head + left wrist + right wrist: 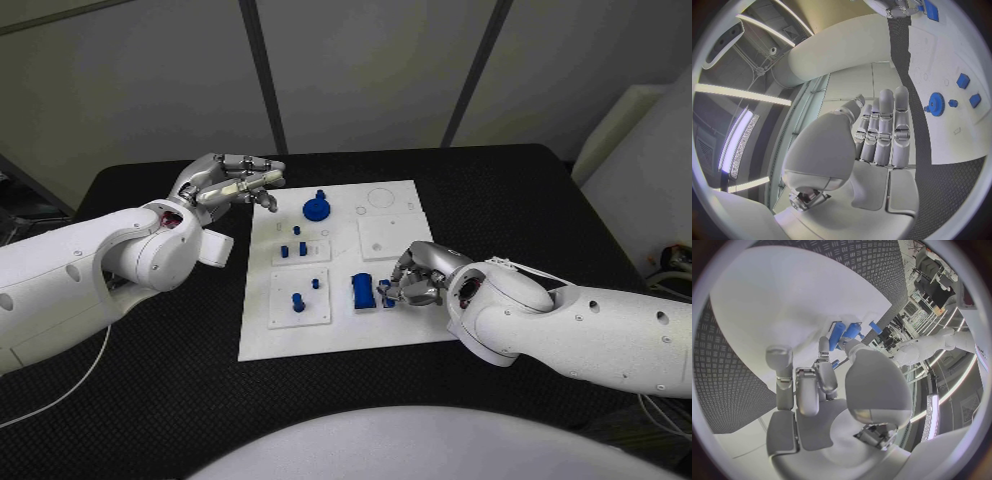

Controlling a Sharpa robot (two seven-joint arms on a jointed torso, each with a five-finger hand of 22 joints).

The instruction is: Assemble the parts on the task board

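Right robot hand [415, 276]: lowered onto the near right part of the task board [346, 335], fingers curled together and pinching a small blue part [387, 292] at their tips. The right wrist view confirms blue pieces [845, 332] pressed against the fingertips. Immediately beside this robot hand, on the side toward the other arm, a blue block [362, 290] stands upright on the board; contact between the two cannot be determined.

Left robot hand [231, 181]: raised off the surface at the far corner of the board on its own side, fingers straight and held together, nothing in them. The left wrist view shows the fingers [887, 130] lying side by side, empty.

Just beside the left robot hand, on the board, lies a blue gear [317, 208]. Between the two robot hands, small blue pegs [299, 300] stand in the board's raised white squares. The board rests on the black surface [144, 360].
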